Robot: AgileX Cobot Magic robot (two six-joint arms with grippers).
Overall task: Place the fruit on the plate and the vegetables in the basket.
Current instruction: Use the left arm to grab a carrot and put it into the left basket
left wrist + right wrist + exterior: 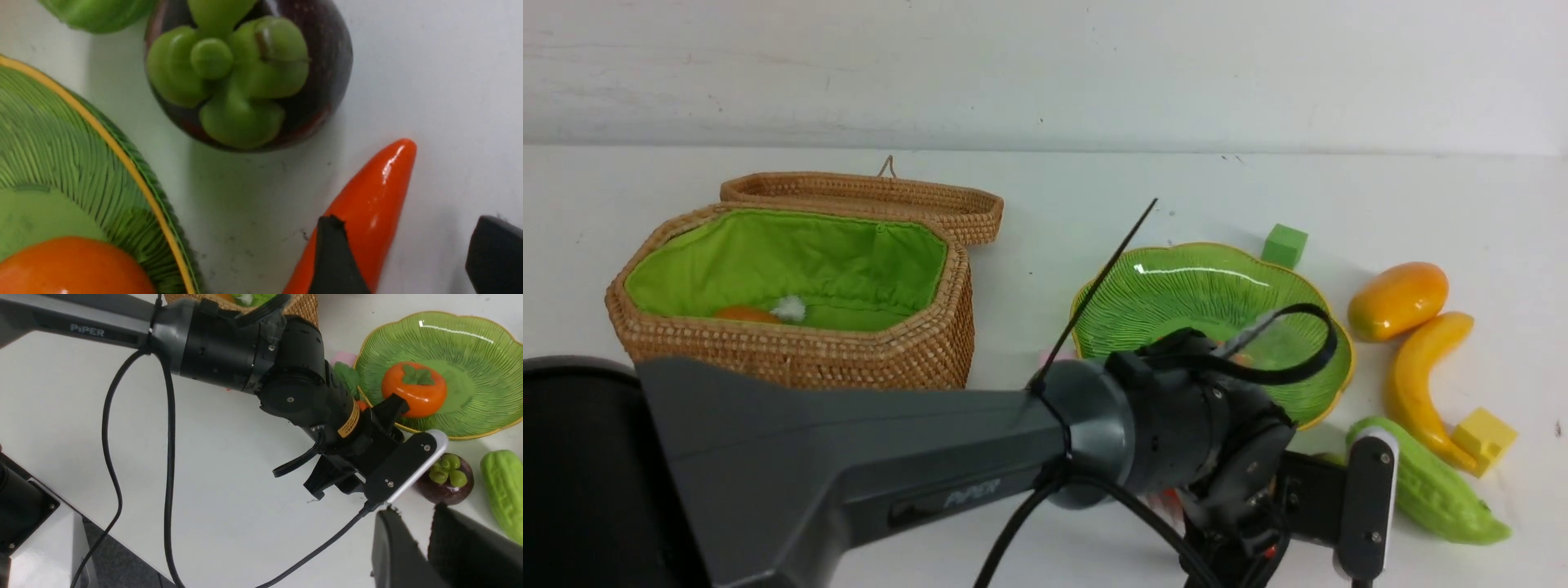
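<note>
The left gripper [408, 232] jaws are spread, one finger over the carrot [378, 183]; the right gripper [414, 514] jaws are narrowly parted, nothing grasped.

Far left we have the basket [792, 359], its lid [866, 192] lying behind it and one toy [743, 314] down inside; which toy, we can't tell. To the right sits the plate [1176, 286], with the persimmon [413, 390] on it. One cube [1284, 245] sits just behind the plate's far right rim. Right of the plate we find the mango [1398, 300], the banana [1413, 384] just in front of it, and a second cube [1486, 437] just beside the banana's near end. In front of the plate is the mangosteen [447, 479], with the gourd [1437, 490] just to its right. The carrot [367, 212] lies to its left, near but apart, beside the plate's near rim.
</note>
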